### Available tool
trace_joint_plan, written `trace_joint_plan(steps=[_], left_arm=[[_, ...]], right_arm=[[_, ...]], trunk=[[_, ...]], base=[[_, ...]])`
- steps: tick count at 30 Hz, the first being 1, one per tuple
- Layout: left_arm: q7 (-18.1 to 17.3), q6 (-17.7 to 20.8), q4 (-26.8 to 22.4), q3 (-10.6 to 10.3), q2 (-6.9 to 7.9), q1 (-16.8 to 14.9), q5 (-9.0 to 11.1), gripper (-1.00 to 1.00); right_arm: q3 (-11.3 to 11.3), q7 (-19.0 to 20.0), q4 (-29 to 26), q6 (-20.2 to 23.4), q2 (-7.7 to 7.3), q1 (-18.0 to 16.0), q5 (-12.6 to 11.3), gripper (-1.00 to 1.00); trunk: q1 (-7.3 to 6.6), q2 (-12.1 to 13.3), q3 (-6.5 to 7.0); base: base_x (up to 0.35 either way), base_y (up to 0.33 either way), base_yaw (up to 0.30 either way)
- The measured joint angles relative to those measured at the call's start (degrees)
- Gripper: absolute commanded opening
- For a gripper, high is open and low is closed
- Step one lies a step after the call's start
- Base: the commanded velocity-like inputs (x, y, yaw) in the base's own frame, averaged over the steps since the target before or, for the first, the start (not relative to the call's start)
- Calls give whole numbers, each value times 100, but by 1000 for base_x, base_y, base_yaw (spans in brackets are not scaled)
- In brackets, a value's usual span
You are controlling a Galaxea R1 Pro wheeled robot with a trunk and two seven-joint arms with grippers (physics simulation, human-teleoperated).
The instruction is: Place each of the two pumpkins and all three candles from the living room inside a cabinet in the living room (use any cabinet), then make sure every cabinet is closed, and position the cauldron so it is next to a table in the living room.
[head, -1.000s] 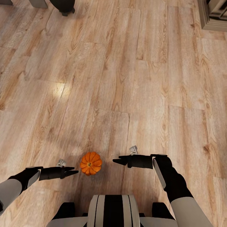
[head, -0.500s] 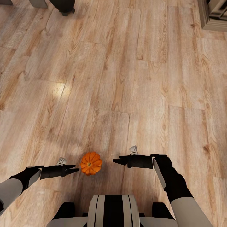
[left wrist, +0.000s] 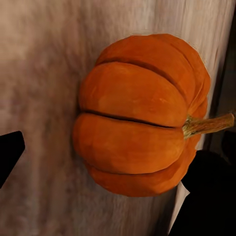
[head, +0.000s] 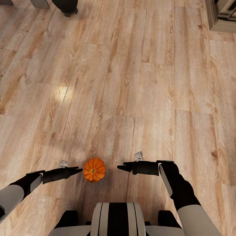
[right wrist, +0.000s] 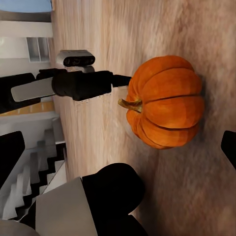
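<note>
**Pumpkin between two pincers on the floor**

Just ahead of the robot's base, one pumpkin [head: 94,170] sits upright on the wooden floor [head: 131,82]. The left pincer [head: 78,170] points at its side, tips wide apart and just short of touching it. The right pincer [head: 120,167] faces it from the other side, a little apart, fingers likewise wide apart. Neither holds anything. To grasp well, the left fingers should straddle the ribs below the stem, then squeeze gently. Open boards lie all around. Far off, the cauldron [head: 66,6] stands at the top edge, well apart.
</note>
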Motion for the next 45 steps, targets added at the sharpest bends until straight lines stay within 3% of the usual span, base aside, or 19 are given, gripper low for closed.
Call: trace_joint_plan(steps=[4,7,10,16,24,38,40,45], left_arm=[[3,-22,0,288,-5,3,-6,100],[11,-37,0,386,-11,4,-10,100],[83,-47,19,400,-82,8,-18,100],[994,-62,56,406,-273,25,-33,100],[1123,-70,63,370,-365,26,-59,100],[990,-76,-4,336,-330,27,-61,100],[793,-77,-7,334,-307,28,-62,100],[-114,-74,-9,334,-218,27,-68,100]], right_arm=[[0,0,2,0,-4,0,0,100],[0,0,2,0,-1,0,0,100],[0,0,2,0,-5,0,0,100],[2,0,-4,7,-10,0,0,100],[-8,0,-19,1,-18,0,0,100],[0,0,-15,0,1,0,7,100],[0,0,-15,0,6,0,8,100],[0,-14,-15,-6,8,0,9,100]], trunk=[[0,0,0],[0,0,0],[0,0,0],[0,0,0],[0,0,0],[0,0,0],[0,0,0],[0,0,0]], base=[[0,0,0],[0,0,0],[0,0,0],[0,0,0],[0,0,0],[0,0,0],[0,0,0],[0,0,0]])
